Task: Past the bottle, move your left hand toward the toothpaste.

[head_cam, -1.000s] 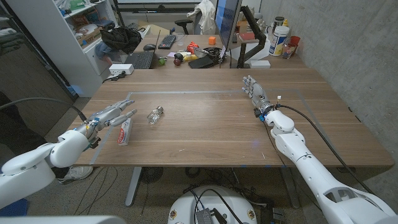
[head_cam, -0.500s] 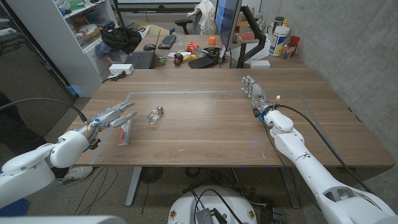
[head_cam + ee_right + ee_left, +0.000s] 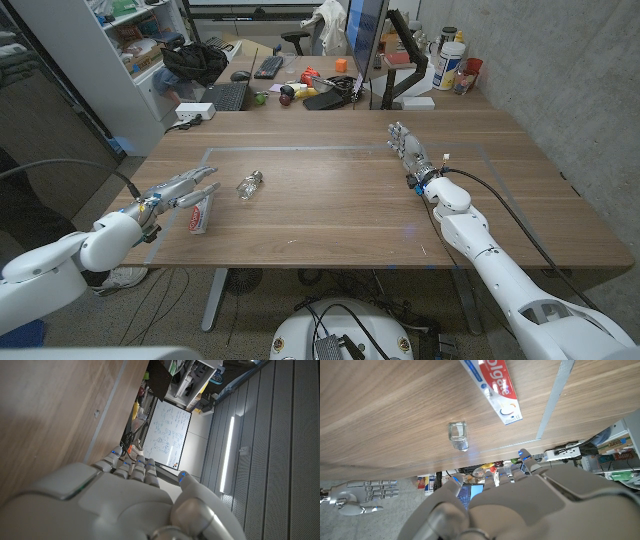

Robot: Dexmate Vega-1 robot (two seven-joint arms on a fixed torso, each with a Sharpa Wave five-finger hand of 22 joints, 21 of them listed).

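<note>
One toothpaste tube — flat, long axis near-far — beside bottle.

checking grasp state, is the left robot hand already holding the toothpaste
No: in the head view the left robot hand hovers beside the toothpaste with fingers spread, and the tube lies flat on the table.

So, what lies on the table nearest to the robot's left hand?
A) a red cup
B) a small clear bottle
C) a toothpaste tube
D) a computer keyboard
C: in the head view the toothpaste tube lies right beside the left hand, while the bottle lies farther away.
</note>
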